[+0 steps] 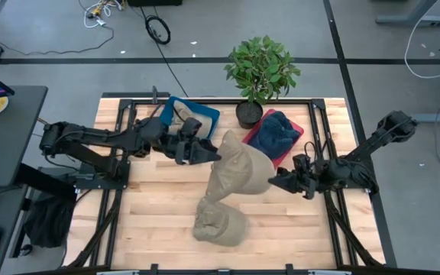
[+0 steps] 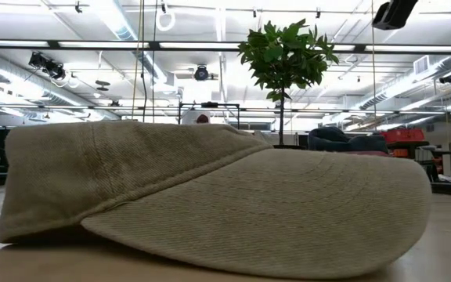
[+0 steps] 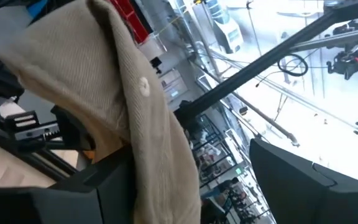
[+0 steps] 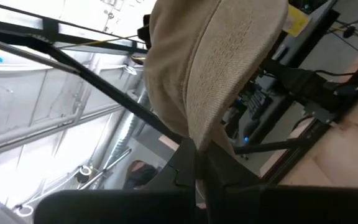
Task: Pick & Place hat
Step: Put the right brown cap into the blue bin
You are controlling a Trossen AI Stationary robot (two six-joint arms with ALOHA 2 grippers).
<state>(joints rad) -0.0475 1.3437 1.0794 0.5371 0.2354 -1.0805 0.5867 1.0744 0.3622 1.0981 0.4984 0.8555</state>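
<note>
A tan hat (image 1: 239,172) is between both grippers over the middle of the table. My left gripper (image 1: 208,153) is part open around its far-left end and my right gripper (image 1: 275,182) is shut on its right edge. The wrist views show its cloth (image 3: 129,93) (image 4: 216,62) running up from the fingers. A second tan hat (image 1: 220,224) lies flat by the table's near edge and fills the low view (image 2: 210,196). A dark blue hat (image 1: 275,131) (image 2: 343,139) rests on a red tray (image 1: 298,130). My left gripper (image 3: 166,208) has the tan hat's far-left end (image 3: 157,180) between its two open fingers, coming level from the table's left. The cloth rises from the fingers in a folded bunch. My right gripper (image 4: 197,177) pinches the hat's right edge (image 4: 199,134) between its two fingers, coming level from the table's right. Whether the hat is clear of the table, I cannot tell.
A potted plant (image 1: 260,69) (image 2: 284,55) stands at the far edge beside the red tray. A blue tray (image 1: 201,111) with something pale in it sits at the far left, behind my left arm. Bare wood (image 1: 151,214) shows at the near left.
</note>
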